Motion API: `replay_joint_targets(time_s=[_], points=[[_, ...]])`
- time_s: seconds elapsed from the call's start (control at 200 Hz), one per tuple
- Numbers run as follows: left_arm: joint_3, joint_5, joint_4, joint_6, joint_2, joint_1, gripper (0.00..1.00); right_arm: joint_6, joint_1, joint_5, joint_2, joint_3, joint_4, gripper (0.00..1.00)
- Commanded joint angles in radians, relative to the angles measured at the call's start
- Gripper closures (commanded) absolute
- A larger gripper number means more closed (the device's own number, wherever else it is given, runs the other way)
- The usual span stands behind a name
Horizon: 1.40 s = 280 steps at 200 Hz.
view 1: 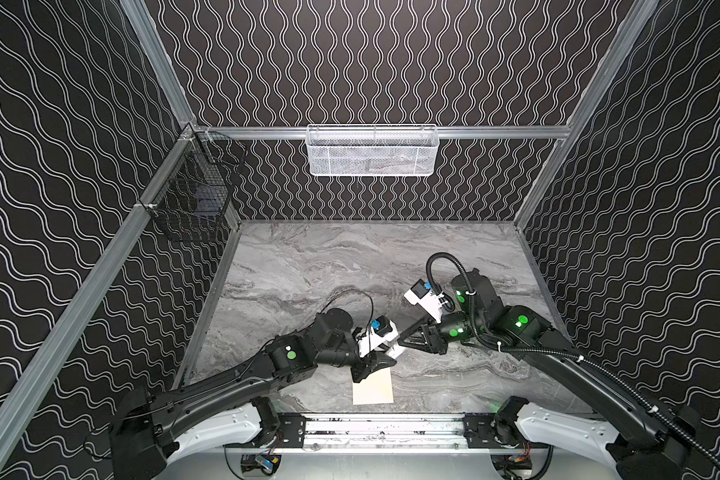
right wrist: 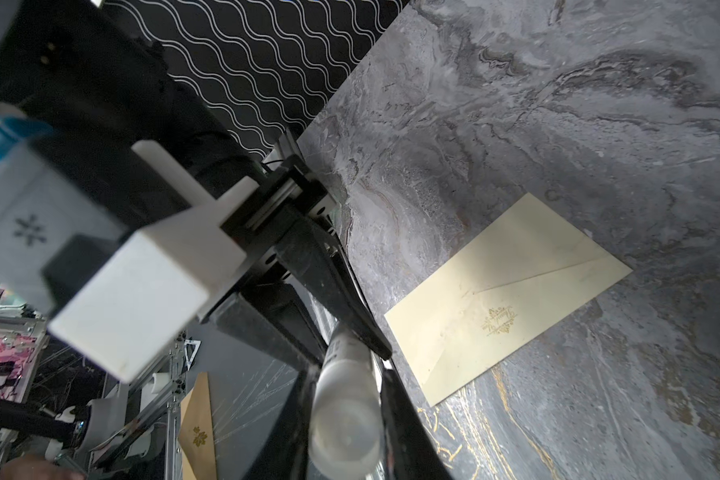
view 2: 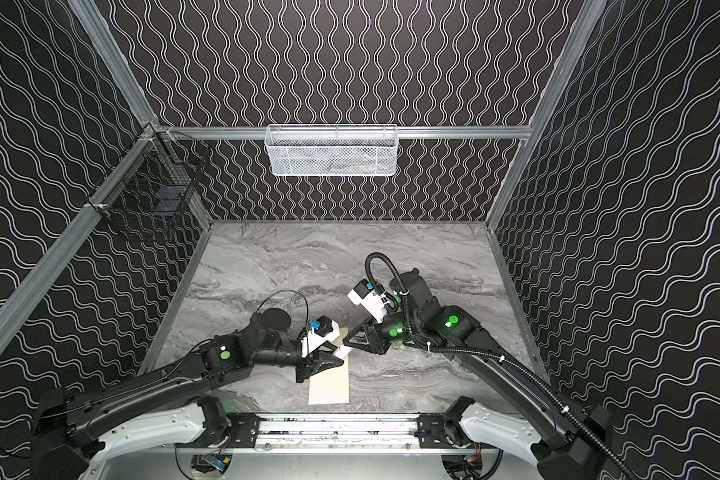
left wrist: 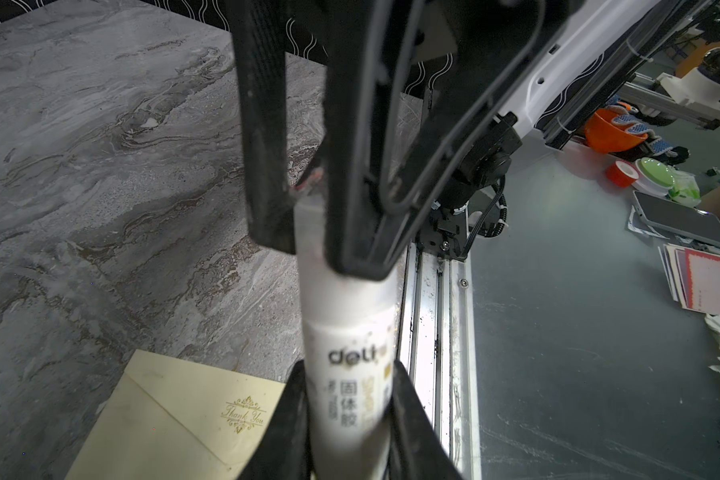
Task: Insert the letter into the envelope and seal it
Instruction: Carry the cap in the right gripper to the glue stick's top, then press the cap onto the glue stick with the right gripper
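The cream envelope (view 1: 373, 388) (view 2: 329, 384) lies flat near the table's front edge, with its pointed flap facing up and a gold "Thank You" emblem showing (left wrist: 175, 419) (right wrist: 508, 299). Just above its far end, a white glue stick (left wrist: 350, 332) (right wrist: 346, 399) (view 2: 341, 352) hangs between both grippers. My left gripper (view 1: 371, 368) (left wrist: 348, 395) is shut on its labelled body. From the opposite side, my right gripper (view 1: 408, 338) (right wrist: 346, 415) is shut on its other end. The letter shows in no view.
A white mesh basket (view 1: 371, 151) hangs on the back wall and a black wire basket (view 1: 192, 191) on the left wall. An aluminium rail (view 1: 383, 430) runs along the table's front edge. Beyond it lie loose clutter (left wrist: 649, 174) and a tan card (right wrist: 198, 432).
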Motion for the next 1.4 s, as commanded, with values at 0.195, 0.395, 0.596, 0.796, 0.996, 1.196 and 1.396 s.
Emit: replay_joint_targets(time_s=[0.195, 0.395, 0.596, 0.796, 0.996, 1.196, 1.396], points=[[0.015, 0.02, 0.166, 0.014, -0.02, -0.003, 1.0, -0.019, 0.006, -0.036, -0.012, -0.004, -0.018, 0.84], [0.017, 0.007, 0.192, 0.006, -0.013, -0.003, 1.0, 0.004, 0.03, -0.025, 0.007, -0.022, 0.023, 0.85], [0.018, -0.035, 0.191, 0.013, -0.032, -0.002, 1.0, 0.036, 0.065, -0.039, 0.027, -0.059, 0.074, 0.85], [0.007, -0.038, 0.224, 0.007, -0.027, 0.0, 1.0, 0.059, 0.089, -0.05, 0.037, -0.094, 0.112, 0.85], [-0.004, -0.032, 0.204, -0.002, -0.028, 0.006, 1.0, 0.019, 0.092, -0.011, 0.048, -0.033, 0.069, 0.8], [-0.049, 0.002, 0.213, -0.04, -0.04, 0.009, 1.0, -0.073, 0.065, 0.089, 0.034, 0.095, -0.05, 0.51], [-0.077, 0.096, 0.289, -0.113, -0.034, 0.009, 1.0, -0.144, 0.057, 0.193, -0.071, 0.151, -0.024, 0.23]])
